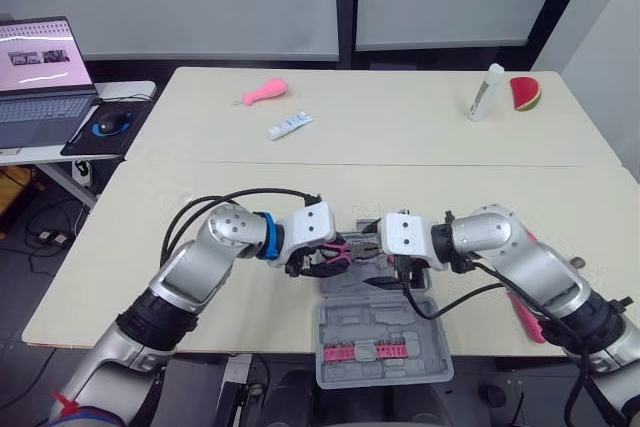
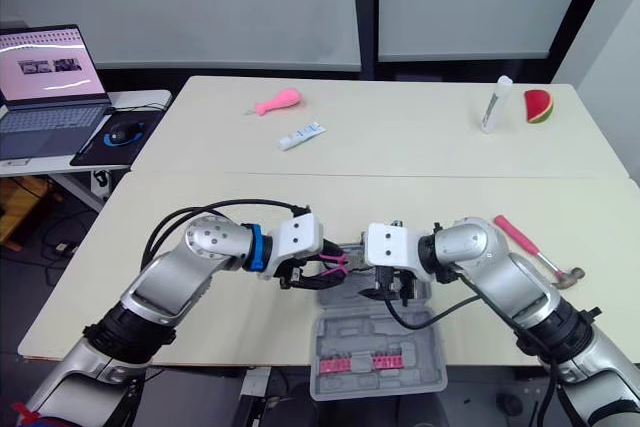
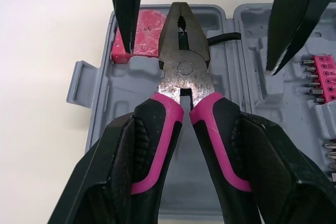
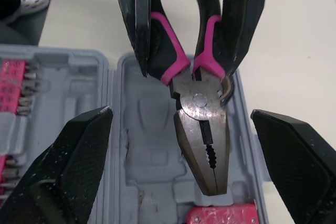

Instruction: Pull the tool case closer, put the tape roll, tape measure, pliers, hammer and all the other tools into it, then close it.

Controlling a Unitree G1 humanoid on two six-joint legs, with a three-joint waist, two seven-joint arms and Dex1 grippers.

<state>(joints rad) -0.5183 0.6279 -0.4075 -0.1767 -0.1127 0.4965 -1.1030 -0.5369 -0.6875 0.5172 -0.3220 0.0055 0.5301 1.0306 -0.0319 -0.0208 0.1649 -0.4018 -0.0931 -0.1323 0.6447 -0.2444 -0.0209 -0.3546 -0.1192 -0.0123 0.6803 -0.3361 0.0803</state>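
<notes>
Firstly, left eye view, grip: left claw (image 1: 322,259) clamped on the pink handles of the pliers (image 1: 345,250), nose aimed toward the right claw (image 1: 393,272), presumably to hand the tool over.
Left eye view, tool case (image 1: 385,342): open and flat at the near edge of the surface (image 1: 130,247), directly under both claws, so judged close enough for loading; pink bit rack (image 1: 365,351) in the nearer half.
Right eye view, hammer (image 2: 522,242): lying on the surface just beside the right arm, outside the case, not yet packed.
Right eye view, far surface (image 2: 400,147): pink toy (image 2: 277,102), small tube (image 2: 301,135), white bottle (image 2: 495,104) and watermelon-slice toy (image 2: 539,105), all well apart from the case.
Right eye view, room: laptop (image 2: 45,87) and mouse (image 2: 125,132) on a side surface at the left; pale blinds behind.
Left wrist view, pliers: steel head over the deeper half of the case, pointing at a red item (image 3: 140,38) seated in a compartment; touching the tray or hovering, impossible to tell.
Left wrist view, right claw: 2 black fingers spread wide, 1 either side of the pliers' nose, gripping nothing; probably ready to take the tool.
Right wrist view, placement: pliers centred between the spread fingers, handles pinched by the left claw; next move likely the right claw closing on them and the left letting go.
</notes>
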